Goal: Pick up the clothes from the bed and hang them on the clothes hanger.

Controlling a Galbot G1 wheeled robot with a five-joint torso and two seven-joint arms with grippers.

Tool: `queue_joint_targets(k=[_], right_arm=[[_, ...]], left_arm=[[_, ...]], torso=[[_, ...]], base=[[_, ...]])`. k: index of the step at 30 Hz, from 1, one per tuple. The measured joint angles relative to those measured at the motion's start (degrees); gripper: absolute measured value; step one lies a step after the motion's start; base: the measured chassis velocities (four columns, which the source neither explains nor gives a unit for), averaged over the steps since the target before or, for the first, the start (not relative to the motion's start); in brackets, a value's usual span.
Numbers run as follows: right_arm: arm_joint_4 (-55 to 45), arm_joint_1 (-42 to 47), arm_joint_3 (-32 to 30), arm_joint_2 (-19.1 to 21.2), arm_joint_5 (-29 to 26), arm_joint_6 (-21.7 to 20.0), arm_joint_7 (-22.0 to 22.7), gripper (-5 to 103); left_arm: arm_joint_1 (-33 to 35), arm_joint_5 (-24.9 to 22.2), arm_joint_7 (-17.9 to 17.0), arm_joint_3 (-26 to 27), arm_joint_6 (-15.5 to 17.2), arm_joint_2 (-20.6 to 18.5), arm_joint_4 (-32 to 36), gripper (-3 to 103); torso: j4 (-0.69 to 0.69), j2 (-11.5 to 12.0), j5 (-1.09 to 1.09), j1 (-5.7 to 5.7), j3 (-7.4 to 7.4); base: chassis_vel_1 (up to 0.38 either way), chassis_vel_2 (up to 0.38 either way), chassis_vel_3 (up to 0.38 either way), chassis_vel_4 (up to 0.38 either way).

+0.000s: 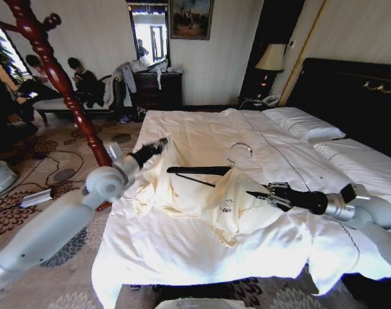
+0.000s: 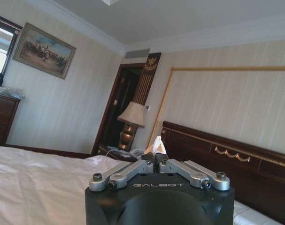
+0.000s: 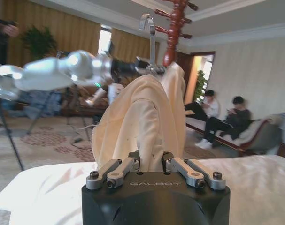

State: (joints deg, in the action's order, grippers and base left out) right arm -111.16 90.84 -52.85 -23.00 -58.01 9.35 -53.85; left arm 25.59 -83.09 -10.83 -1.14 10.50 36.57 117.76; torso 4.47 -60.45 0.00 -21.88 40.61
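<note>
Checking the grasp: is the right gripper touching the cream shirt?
Touching. The right wrist view shows the right gripper shut on a fold of the shirt.

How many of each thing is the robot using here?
Cream-yellow shirt: 1
Black clothes hanger: 1
Bed: 1
Robot tools: 2, left tool and right tool, both pinching the shirt
Total: 5
</note>
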Motion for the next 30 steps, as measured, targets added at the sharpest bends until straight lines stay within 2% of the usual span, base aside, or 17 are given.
queue_joint_targets(k=[8, 12, 15, 19, 22, 26, 30], right_arm=[[0.7, 0.0, 1.1, 0.0, 3.3, -0.1, 7.2, 19], [0.7, 0.3, 1.1, 0.1, 3.8, -0.2, 9.2, 19], [0.4, 0.4, 1.1, 0.3, 3.2, -0.2, 9.1, 19], [-0.5, 0.3, 1.1, 0.8, 0.1, 0.5, 5.7, 19], [-1.1, 0.4, 1.1, 1.1, -2.4, 1.1, 0.3, 19], [-1.2, 0.6, 1.5, 0.8, -2.5, 1.3, -3.0, 19], [-1.0, 0.6, 2.3, 0.3, -1.9, 1.4, -3.9, 19]], left_arm=[[1.3, -3.2, -0.9, 3.0, 0.1, -1.5, 4.6, 0], [1.3, -4.2, -1.2, 3.4, 0.3, -1.8, 6.1, 0], [1.5, -3.4, -1.2, 3.4, 0.3, -1.8, 5.4, 0], [1.7, -1.4, -1.2, 2.6, 0.3, -1.0, 3.2, 0], [1.4, -0.4, -1.1, 1.2, 0.3, -0.1, 1.8, 0], [0.7, -0.3, -1.1, 0.7, 0.3, 0.4, 1.0, 0], [0.3, -0.5, -1.1, 0.6, 0.3, 0.6, 0.7, 0]], torso=[[-0.01, 0.0, 0.0, 0.0, 0.0], [0.01, 0.0, 0.01, 0.0, 0.0], [0.0, 0.0, 0.01, 0.0, 0.0], [-0.01, 0.0, -0.01, 0.0, 0.0], [0.0, 0.0, -0.01, 0.0, 0.0], [0.0, 0.0, 0.0, 0.0, 0.0], [0.0, 0.0, 0.0, 0.0, 0.0]], base=[[0.0, 0.0, 0.0, 0.0], [0.0, 0.0, 0.0, 0.0], [0.0, 0.0, 0.0, 0.0], [0.0, 0.0, 0.0, 0.0], [0.0, 0.0, 0.0, 0.0], [0.0, 0.0, 0.0, 0.0], [0.0, 0.0, 0.0, 0.0]])
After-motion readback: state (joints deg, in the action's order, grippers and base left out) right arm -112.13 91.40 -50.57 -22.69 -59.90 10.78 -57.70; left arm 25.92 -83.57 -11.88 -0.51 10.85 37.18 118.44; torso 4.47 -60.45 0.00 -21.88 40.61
